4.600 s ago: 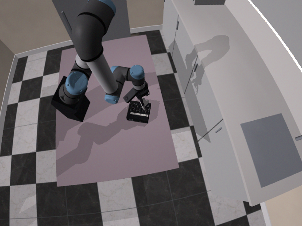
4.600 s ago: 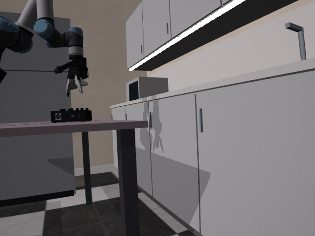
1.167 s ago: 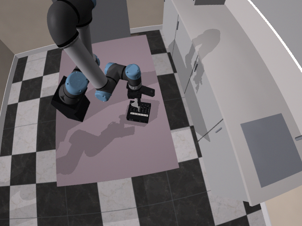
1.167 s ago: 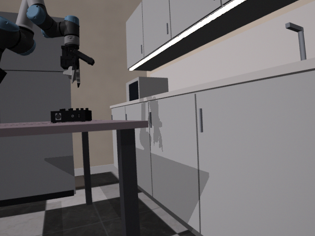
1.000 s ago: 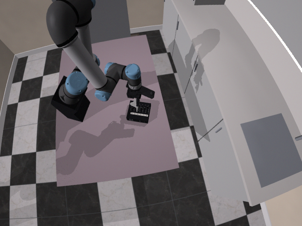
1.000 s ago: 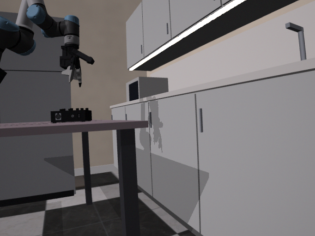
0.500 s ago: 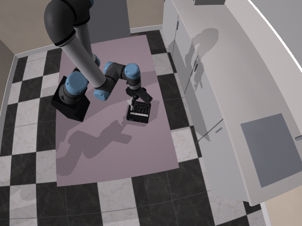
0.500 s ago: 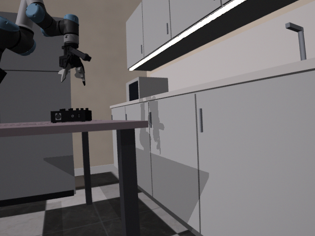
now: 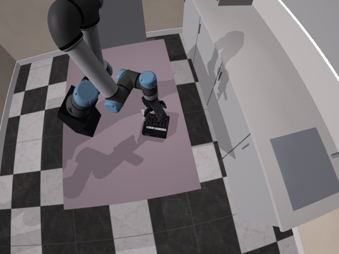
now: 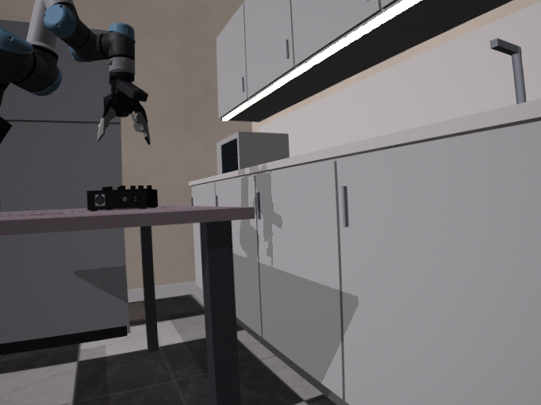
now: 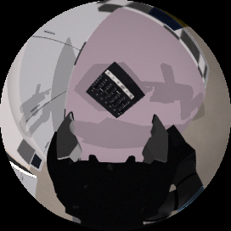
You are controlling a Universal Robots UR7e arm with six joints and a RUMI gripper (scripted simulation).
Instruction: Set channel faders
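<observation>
The lighting desk (image 9: 155, 126) is a small black box on the mauve table, with a row of white tape labels along one edge and several fader caps on top. It also shows in the side view (image 10: 122, 197) and in the wrist view (image 11: 115, 89). My gripper (image 10: 123, 134) hangs well above the desk with its fingers spread wide and nothing between them. From overhead, the gripper (image 9: 154, 113) sits over the desk's far edge. The wrist view shows both fingers open below the desk. The label text and fader positions are too small to read.
The robot base (image 9: 80, 111) stands on the table's left side. A kitchen counter with cabinets (image 9: 254, 95) runs along the right, apart from the table. A microwave (image 10: 252, 150) sits on the counter. A tall grey fridge (image 10: 58, 224) stands behind the table.
</observation>
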